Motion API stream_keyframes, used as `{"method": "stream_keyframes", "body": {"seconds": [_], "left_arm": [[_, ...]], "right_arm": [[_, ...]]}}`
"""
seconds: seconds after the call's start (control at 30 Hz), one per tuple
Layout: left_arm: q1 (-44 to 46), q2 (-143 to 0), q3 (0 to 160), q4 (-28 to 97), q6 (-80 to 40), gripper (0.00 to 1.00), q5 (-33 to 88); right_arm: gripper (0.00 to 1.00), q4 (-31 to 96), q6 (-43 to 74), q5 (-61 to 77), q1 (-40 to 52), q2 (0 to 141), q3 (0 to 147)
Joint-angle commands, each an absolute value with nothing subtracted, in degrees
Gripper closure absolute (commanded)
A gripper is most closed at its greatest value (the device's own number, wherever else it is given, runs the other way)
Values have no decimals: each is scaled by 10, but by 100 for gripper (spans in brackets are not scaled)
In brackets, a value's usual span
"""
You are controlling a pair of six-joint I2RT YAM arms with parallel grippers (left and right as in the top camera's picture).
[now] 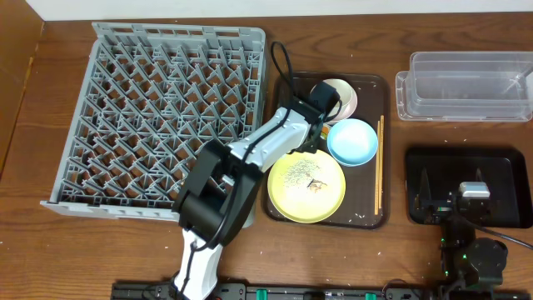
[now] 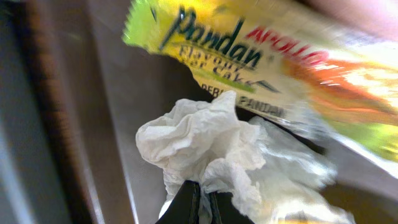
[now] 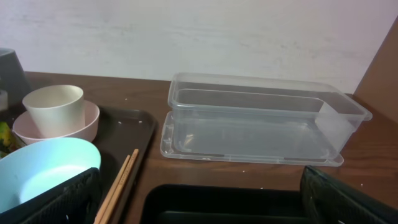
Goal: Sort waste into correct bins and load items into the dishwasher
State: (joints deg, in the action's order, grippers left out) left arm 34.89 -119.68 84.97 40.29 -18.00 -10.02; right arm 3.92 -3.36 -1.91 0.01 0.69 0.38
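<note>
The grey dish rack (image 1: 158,117) fills the left part of the wooden desk (image 1: 400,250). Beside it on the right lies the dark brown serving tray (image 1: 283,212). The left arm reaches up from the near edge to the far left corner of this tray. In the left wrist view the left tool (image 2: 204,205) is clamped on the crumpled white paper napkin (image 2: 205,140), with the fingers pressed almost together around a fold of it. The green-and-orange wrapper (image 2: 249,50), printed "Pandan", lies just behind the napkin and looks to be touching it.

The yellow plate (image 1: 306,187) sits at the near end of the serving tray with whitish crumbs (image 1: 300,173) scattered on it. At the far end the cream cup (image 3: 55,109) stands upright in the pink saucer (image 3: 87,127). The light blue bowl (image 1: 351,140) sits between the saucer and the plate. The wooden chopsticks (image 1: 379,162) lie together along the tray's right edge.

Further right, the clear plastic tub (image 1: 462,87) stands at the back of the desk, and the black tray (image 1: 500,167) lies in front of it. The right tool (image 3: 205,208) hangs over the black tray with its fingers spread wide and nothing between them.
</note>
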Motion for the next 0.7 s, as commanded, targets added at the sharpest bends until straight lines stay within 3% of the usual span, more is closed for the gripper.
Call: {"method": "stream_keyframes", "body": {"seconds": [0.0, 0.2, 0.37, 0.67], "left_arm": [[347, -1099, 851, 405, -188, 92, -95], [347, -980, 851, 404, -187, 92, -102], [345, -902, 851, 404, -188, 92, -176], [290, -846, 851, 408, -197, 92, -279]], "right_arm": [[1, 41, -26, -19, 6, 4, 3], [1, 41, -26, -19, 6, 4, 3], [1, 41, -26, -19, 6, 4, 3], [1, 41, -26, -19, 6, 4, 3]]}}
